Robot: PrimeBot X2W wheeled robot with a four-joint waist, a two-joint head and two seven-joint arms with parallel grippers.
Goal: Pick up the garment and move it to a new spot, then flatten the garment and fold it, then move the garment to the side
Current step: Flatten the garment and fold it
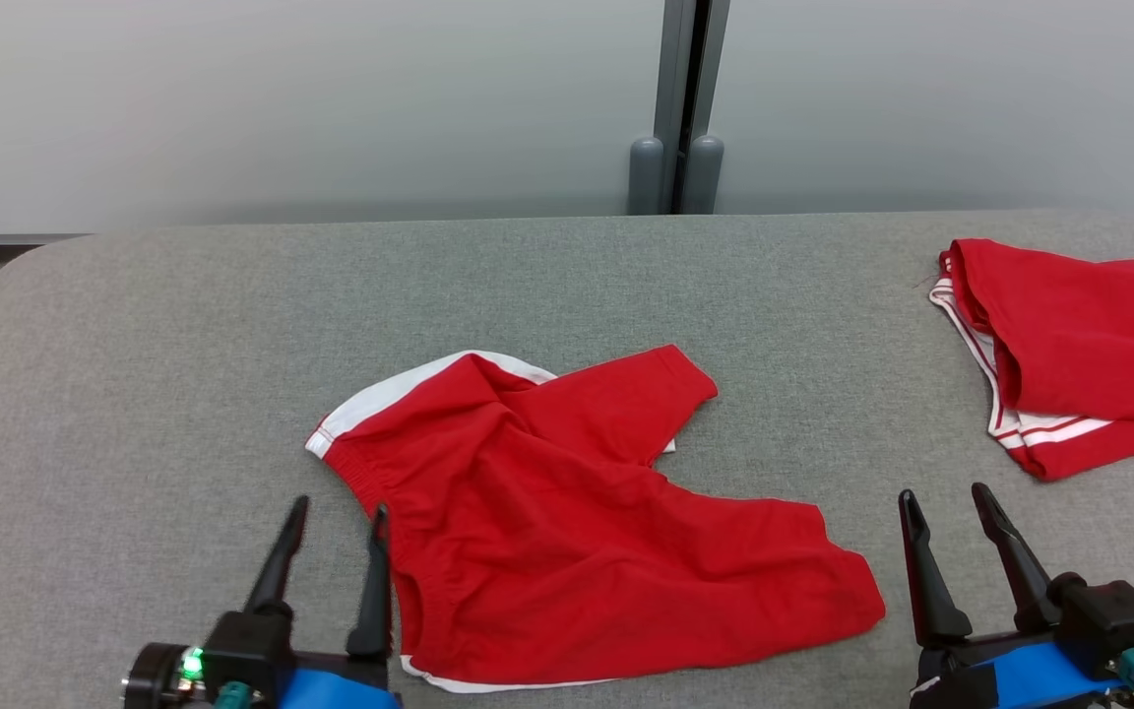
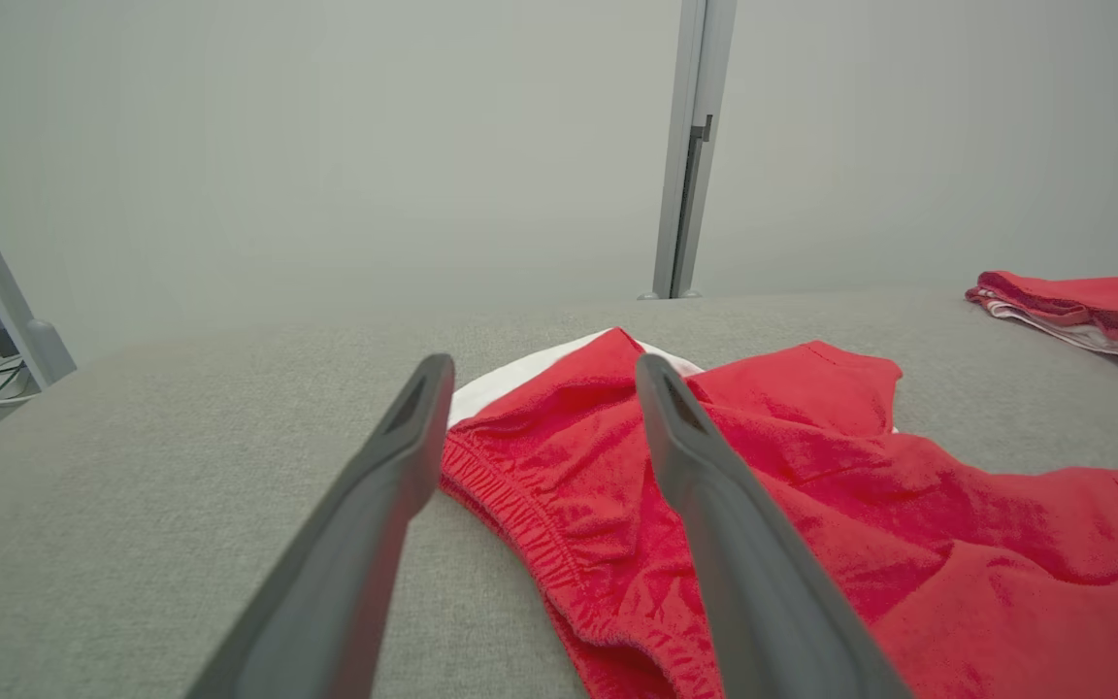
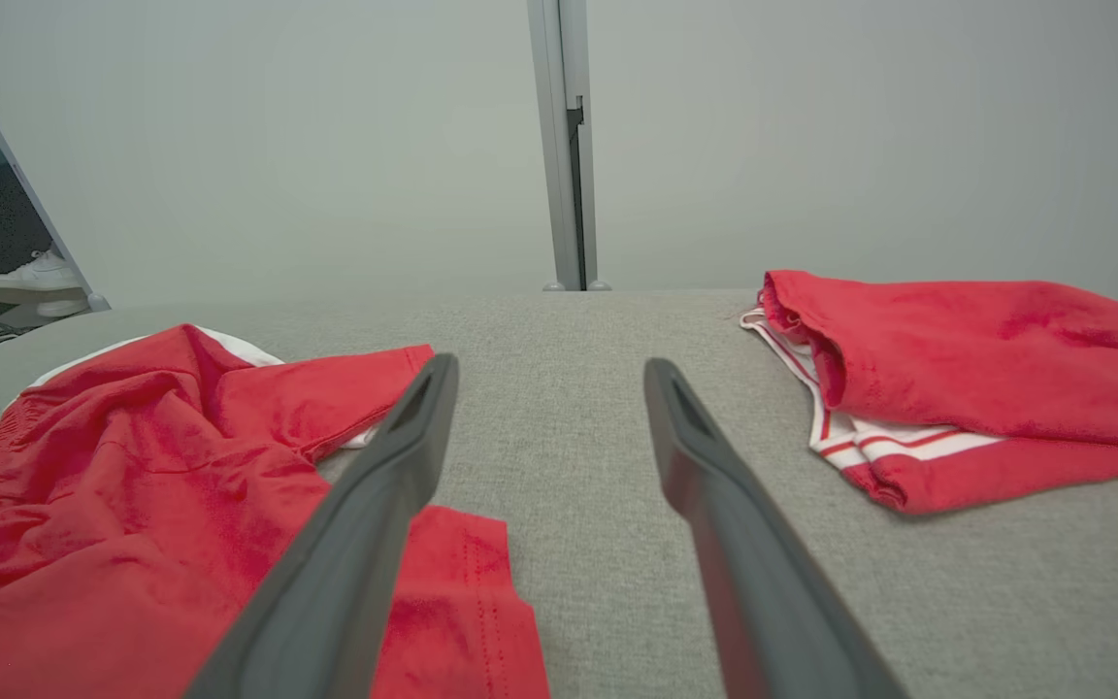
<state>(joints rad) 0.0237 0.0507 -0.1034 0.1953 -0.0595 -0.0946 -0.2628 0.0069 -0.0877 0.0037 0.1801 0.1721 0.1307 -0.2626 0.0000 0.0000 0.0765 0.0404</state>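
Shorts (image 1: 567, 532) crumpled at bench (image 1: 134, 345) front edge, long axis left-right, waistband left; second pair (image 1: 1079, 335) at right edge cut off; left tool (image 1: 342, 505), right tool (image 1: 943, 492) wide, empty.

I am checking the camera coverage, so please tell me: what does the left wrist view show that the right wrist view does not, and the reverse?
Left wrist view, not the right: the open left gripper, one finger over bare table, the other over the crumpled red garment near its elastic waistband. Right wrist view, not the left: the open right gripper, bare table between its fingers, the garment's leg hem and a white shoe at far left. Both: the crumpled red garment, the folded red garment, the table and the vertical post behind.
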